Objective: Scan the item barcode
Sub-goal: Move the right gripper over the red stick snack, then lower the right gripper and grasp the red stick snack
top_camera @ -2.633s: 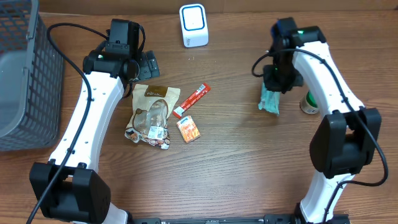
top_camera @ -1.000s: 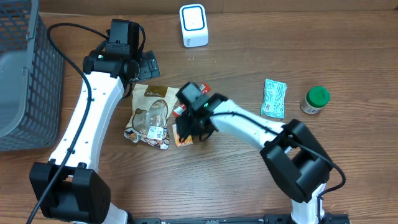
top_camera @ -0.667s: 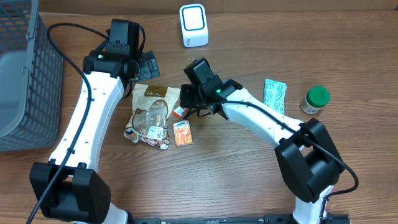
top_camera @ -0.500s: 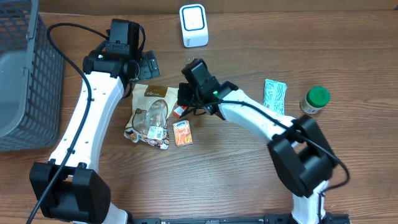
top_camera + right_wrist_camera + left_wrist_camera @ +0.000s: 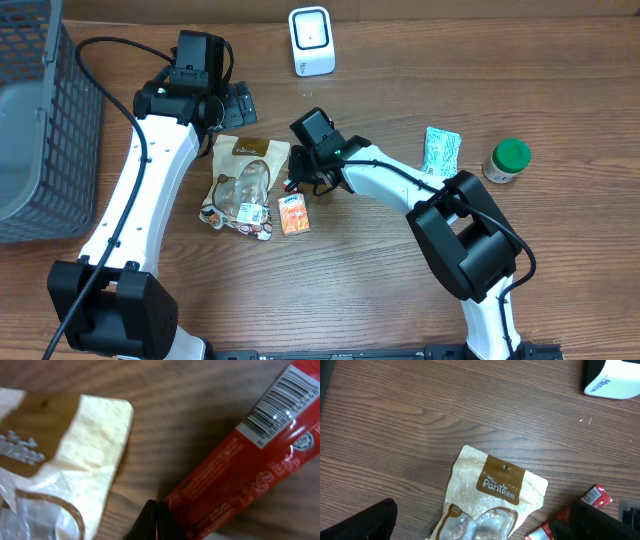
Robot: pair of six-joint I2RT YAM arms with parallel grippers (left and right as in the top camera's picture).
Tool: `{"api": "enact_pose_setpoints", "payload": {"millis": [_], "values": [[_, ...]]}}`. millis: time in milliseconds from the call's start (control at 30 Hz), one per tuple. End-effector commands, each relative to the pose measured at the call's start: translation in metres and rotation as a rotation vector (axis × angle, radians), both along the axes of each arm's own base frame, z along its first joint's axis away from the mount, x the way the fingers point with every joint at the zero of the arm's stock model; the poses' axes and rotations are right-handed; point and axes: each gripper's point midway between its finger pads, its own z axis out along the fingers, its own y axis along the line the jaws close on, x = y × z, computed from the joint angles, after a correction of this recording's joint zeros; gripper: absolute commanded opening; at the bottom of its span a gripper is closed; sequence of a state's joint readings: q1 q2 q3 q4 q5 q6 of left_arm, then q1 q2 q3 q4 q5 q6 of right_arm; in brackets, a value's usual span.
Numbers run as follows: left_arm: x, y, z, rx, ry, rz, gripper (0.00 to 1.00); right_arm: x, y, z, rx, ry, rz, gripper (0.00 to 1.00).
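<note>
though partly behind the closed right tool, red snack stick, ends cropped

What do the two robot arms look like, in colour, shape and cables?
Both arms have white rounded shells between black joints and black bases. A thin black cable loops out from the left arm; the right arm looks alike. The left wrist view shows dark, blocky fingers.
</note>
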State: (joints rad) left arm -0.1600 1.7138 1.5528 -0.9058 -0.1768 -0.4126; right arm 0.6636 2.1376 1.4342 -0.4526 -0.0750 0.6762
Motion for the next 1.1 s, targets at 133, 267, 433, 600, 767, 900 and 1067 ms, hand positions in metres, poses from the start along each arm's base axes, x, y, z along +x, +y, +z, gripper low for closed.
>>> {"api": "enact_pose_setpoints", "payload": {"millis": [133, 267, 433, 600, 767, 900, 1067], "values": [[0.003, -0.001, 0.006, 0.000, -0.017, 0.006, 1.00, -0.017, -0.042, -0.007, -0.118, 0.097, 0.101, 0.06], [0.003, -0.001, 0.006, 0.000, -0.017, 0.006, 1.00, -0.027, -0.067, 0.001, -0.212, 0.114, 0.239, 0.10], [0.003, -0.001, 0.006, 0.000, -0.017, 0.006, 1.00, -0.025, -0.121, 0.007, -0.382, 0.148, 0.180, 0.13], [0.003, -0.001, 0.006, 0.000, -0.017, 0.006, 1.00, -0.021, -0.131, 0.033, -0.310, 0.153, 0.127, 0.17], [0.003, -0.001, 0.006, 0.000, -0.017, 0.006, 1.00, -0.024, -0.139, 0.066, -0.274, 0.125, 0.106, 0.27], [0.003, -0.001, 0.006, 0.000, -0.017, 0.006, 1.00, -0.035, -0.157, 0.071, -0.292, 0.180, 0.084, 0.30], [0.003, -0.001, 0.006, 0.000, -0.017, 0.006, 1.00, -0.053, -0.169, 0.052, -0.321, 0.249, 0.095, 0.34]]}}
